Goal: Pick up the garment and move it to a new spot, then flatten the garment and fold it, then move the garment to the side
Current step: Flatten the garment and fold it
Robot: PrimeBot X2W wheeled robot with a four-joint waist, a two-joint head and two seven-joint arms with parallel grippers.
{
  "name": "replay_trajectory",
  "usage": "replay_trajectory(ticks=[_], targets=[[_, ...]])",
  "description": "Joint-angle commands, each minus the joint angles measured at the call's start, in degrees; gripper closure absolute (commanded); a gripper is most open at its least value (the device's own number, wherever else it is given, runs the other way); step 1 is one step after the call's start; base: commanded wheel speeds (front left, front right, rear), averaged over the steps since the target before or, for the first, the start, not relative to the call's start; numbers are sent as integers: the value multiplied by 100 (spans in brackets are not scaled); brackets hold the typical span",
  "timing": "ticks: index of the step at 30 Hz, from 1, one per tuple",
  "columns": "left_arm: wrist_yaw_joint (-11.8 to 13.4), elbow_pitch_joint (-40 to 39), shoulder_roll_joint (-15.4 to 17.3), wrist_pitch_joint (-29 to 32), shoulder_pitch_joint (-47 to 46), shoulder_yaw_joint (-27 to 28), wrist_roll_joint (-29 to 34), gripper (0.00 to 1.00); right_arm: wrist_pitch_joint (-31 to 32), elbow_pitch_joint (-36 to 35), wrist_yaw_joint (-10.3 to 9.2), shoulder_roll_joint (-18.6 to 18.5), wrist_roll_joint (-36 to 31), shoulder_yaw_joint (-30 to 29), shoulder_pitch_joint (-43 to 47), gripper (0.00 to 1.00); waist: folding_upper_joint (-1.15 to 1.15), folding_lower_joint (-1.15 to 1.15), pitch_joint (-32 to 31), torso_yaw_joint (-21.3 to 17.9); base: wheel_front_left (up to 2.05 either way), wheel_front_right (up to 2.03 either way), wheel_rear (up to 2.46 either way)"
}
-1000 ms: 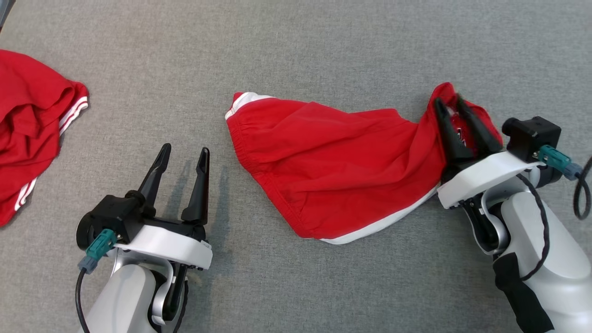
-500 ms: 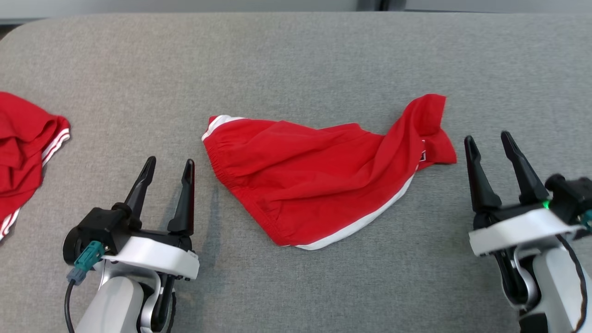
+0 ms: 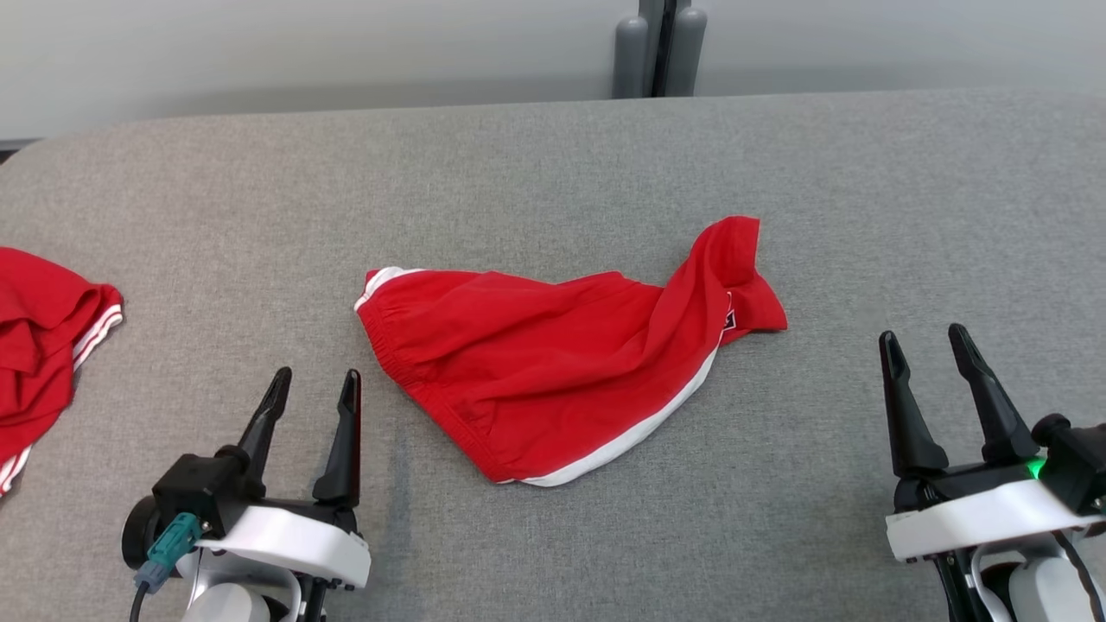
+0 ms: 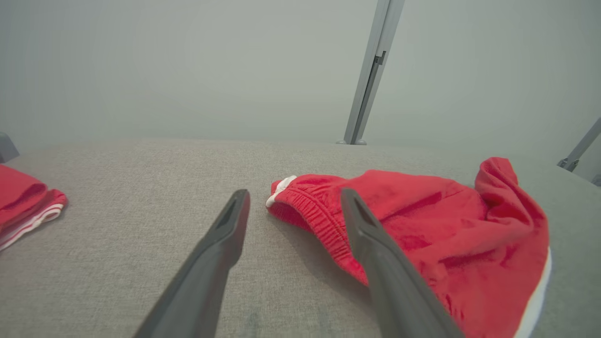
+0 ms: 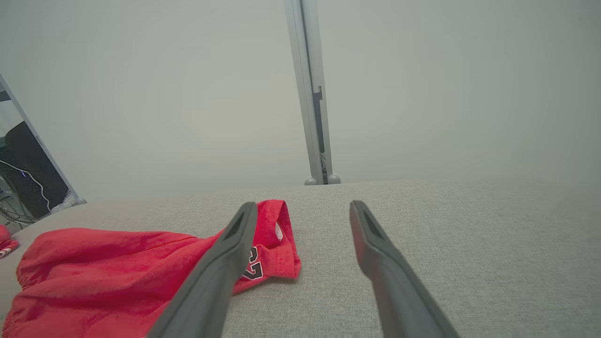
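Writing: I can read a black "2" (image 5: 255, 270) w/ white outline on the garment (image 3: 536, 380), near its right-end hem. Anything beside it is hidden behind my finger in the right wrist view.
Garment pos: mid worktop (image 3: 553, 164), between both grippers, touching neither. Elastic waistband (image 4: 319, 213) end points left, white stripe (image 3: 626, 436) runs along the near edge, right end is bunched into a raised peak.
Change vs 1 s ago: right gripper (image 3: 924, 335) was clamped on that right end; it has let go & pulled back to the lower right. The cloth end now lies on the worktop. Left arm is in the same pose.
Cam: head view has tilted up (wall & grey post (image 3: 657, 47) now in shot), so I don't read the garment's shift in frame as a move.
Right gripper: released, fingers spread wide, nothing between them, well clear of the cloth.
Left gripper (image 3: 317, 375): spread wide, empty, just left of the waistband, not touching.
Other: 2nd red cloth (image 3: 47, 320) w/ white stripes at far left of worktop, apart from the garment.
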Motion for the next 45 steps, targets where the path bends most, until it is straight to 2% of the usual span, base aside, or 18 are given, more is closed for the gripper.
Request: replay_trajectory(ticks=[1,15,18,27,30,37,38,39,40,45], targets=[[22,-33,18,10,42,2,-52,0,48,-75,14,24,-31,-44,87,0,0,0,-67,-33,0,0,0],[48,-195,23,174,134,-138,-94,0,184,-280,14,155,-83,-87,235,0,0,0,-130,-2,0,0,0],[-46,-245,-20,420,82,-308,-127,0,193,-289,14,164,-90,-80,212,0,0,0,-94,1,0,0,0],[-417,-64,-342,1822,323,-1064,-611,0,165,-234,14,204,-41,23,123,0,0,0,117,-114,0,0,0],[-519,54,-399,1907,266,-1100,-753,0,136,-202,14,212,-7,44,88,0,0,0,169,-161,0,0,0],[-726,124,-386,1558,-40,-1057,-724,0,94,-165,14,218,-4,25,43,0,0,0,248,-236,0,0,0],[-758,127,-358,1513,-74,-1070,-684,35,87,-158,14,220,-1,22,43,0,0,0,251,-242,0,0,0],[-771,118,-349,1465,-103,-1077,-669,80,80,-148,14,223,2,22,37,0,0,0,252,-246,0,0,0],[-782,113,-334,1440,-119,-1086,-642,100,79,-140,14,227,6,19,30,0,0,0,250,-250,0,0,0],[-784,-19,-301,1460,-133,-1127,-606,100,55,-96,14,238,34,13,21,0,0,0,219,-265,0,0,0]])
